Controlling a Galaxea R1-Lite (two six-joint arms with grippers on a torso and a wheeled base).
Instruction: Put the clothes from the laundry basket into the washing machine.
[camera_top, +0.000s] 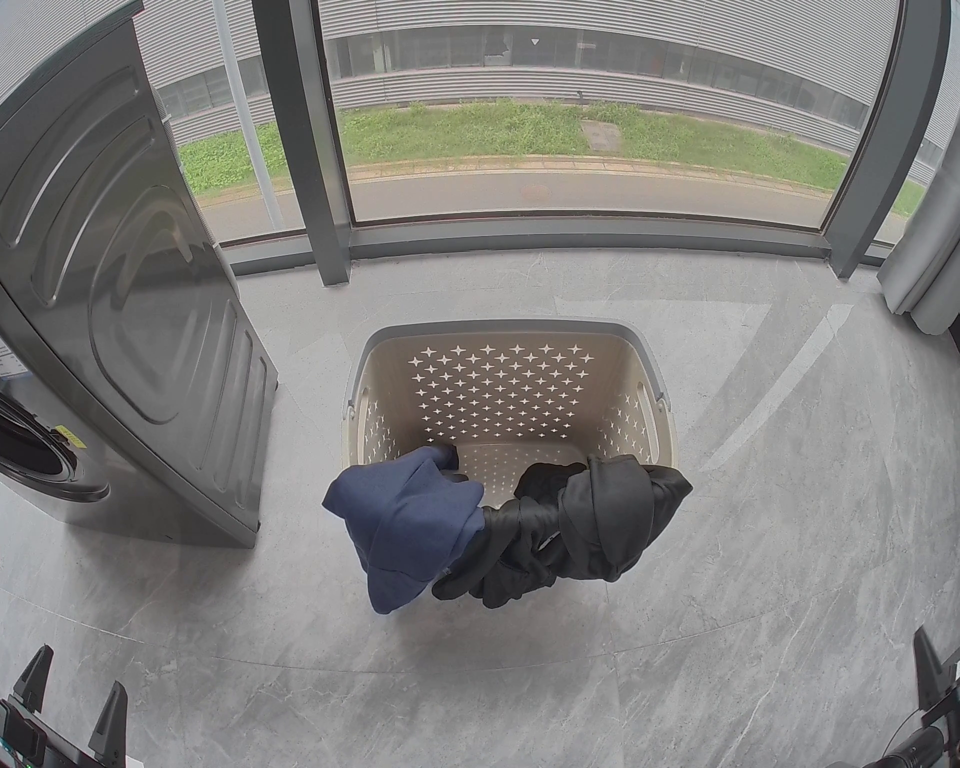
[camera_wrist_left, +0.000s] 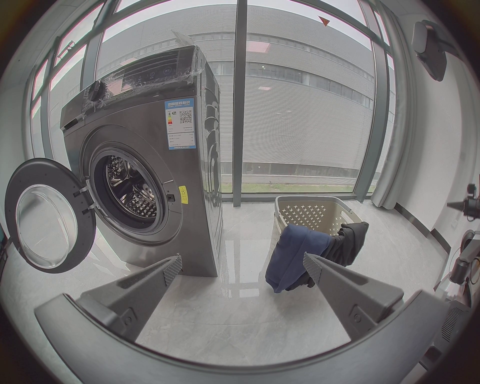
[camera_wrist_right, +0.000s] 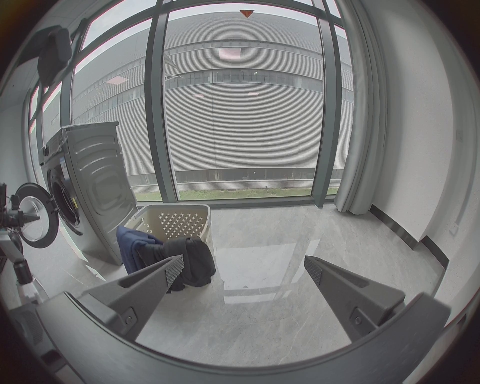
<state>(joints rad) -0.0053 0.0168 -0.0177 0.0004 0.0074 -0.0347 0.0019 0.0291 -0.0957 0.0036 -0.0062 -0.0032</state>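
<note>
Dead ahead at 12 o'clock, basket sits on floor w/ two garments draped over its near rim: navy one on the 9 o'clock side, black one bunched on the 3 o'clock side, the two touching. Basket bottom looks bare otherwise. Washer stands at 10 o'clock, door swung wide, drum looks empty. My read: nothing loaded yet, task at its start, both pieces left to move. Left fingers spread wide, holding nothing, low at 7 o'clock. Right fingers likewise wide apart & empty, at 5 o'clock. Both well apart from clothes. Floor is glossy grey stone-look tile, reflective. Room has tall windows w/ dark frames behind basket, grass & road outside, pale curtain at 2 o'clock.
</note>
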